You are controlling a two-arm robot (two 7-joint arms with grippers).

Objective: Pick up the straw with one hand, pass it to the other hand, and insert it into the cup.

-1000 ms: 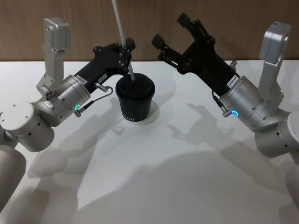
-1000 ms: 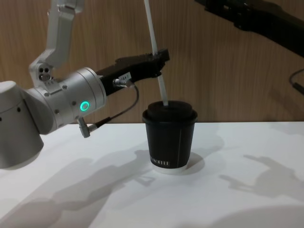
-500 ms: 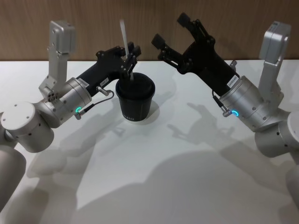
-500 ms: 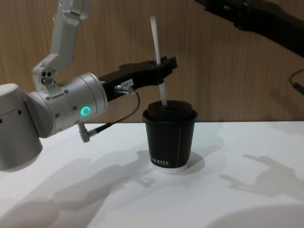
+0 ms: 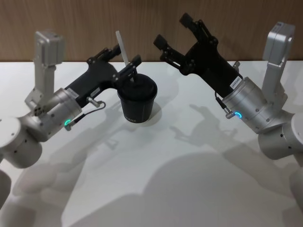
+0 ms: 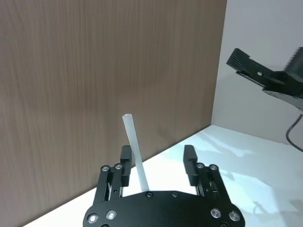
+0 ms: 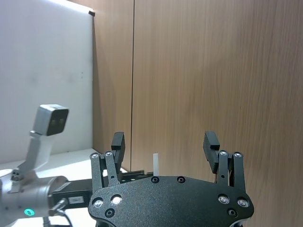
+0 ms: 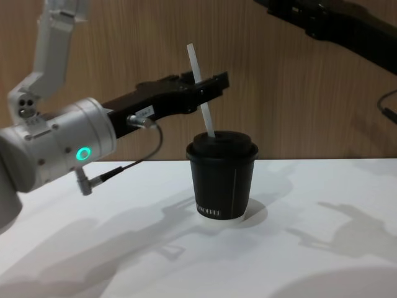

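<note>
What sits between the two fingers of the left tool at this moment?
The straw, standing in the cup, passes between the open left tool's fingers, beside one of them, seen from the left wrist. The right tool hangs open above.

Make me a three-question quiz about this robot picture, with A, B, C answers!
1. Where is the bottom end of the straw?
A. Lying on the table
B. Down in the lid of the cup
C. Held in the right hand

2. What colour is the cup?
A. Black
B. Red
C. White

3. How is the left hand now?
A. Squeezed shut on the straw
B. Open, with the straw between its fingers
C. Holding the cup

Answers:
1 B, the chest view shows the straw going into the lid's top.
2 A, its side and lid are black, with white lettering.
3 B, the left wrist view shows a gap between the fingers. The right hand waits raised and open.
</note>
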